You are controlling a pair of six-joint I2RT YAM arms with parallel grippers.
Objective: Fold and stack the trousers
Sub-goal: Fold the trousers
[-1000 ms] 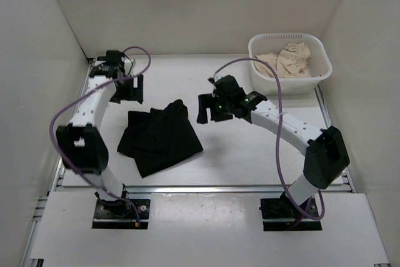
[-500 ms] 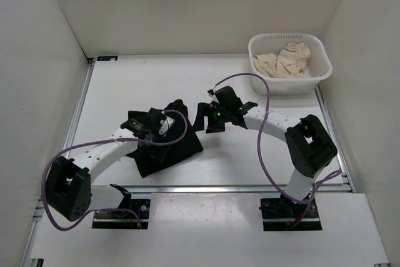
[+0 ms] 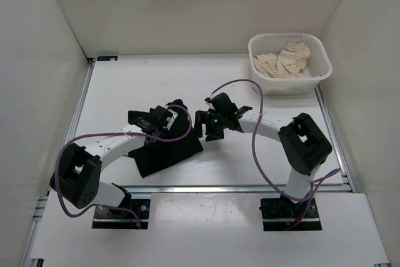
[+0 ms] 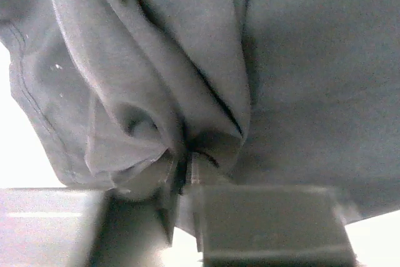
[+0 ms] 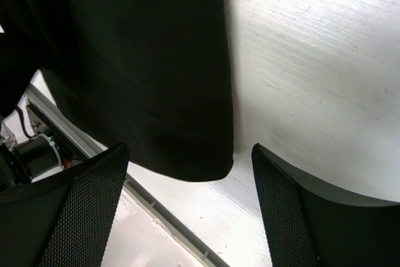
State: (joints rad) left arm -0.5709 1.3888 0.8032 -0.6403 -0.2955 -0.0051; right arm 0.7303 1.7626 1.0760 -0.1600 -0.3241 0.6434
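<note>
**Top cam.** Trousers [image 3: 178,148] lie centre-left on the desk [image 3: 125,85] as a compact, multi-layer dark bundle. Outline is uneven, w/ one corner poking toward the far side. L gripper [image 3: 155,119] sits over the bundle's middle; I can't tell its state from up here. R gripper [image 3: 209,128] is low, just beside the bundle's right edge. White basket [image 3: 287,34] is at far right, well apart, w/ beige cloth [image 3: 284,59] crumpled inside. That one isn't my item.

**L wrist cam.** L gripper [image 4: 181,170] is pressed together on a gathered fold of the trousers [image 4: 287,92]. Creases radiate from the pinch, so I read the fabric as held, not just touched.

**R wrist cam.** R gripper [image 5: 189,154] is spread wide & holds nothing. A flat edge of the trousers [image 5: 144,60] lies on the desk [image 5: 312,60], w/ its corner reaching into the gap. I see no contact w/ either finger.

**Status (my est.).**
- Done: trousers are still crumpled, so no folding looks done.
- Left: trousers are crumpled, so spreading flat & then all the folding is needed. R side needs to close on that edge first.
- Left: stacking not done. No pile is visible anywhere, & the bundle sits mid-desk.
</note>
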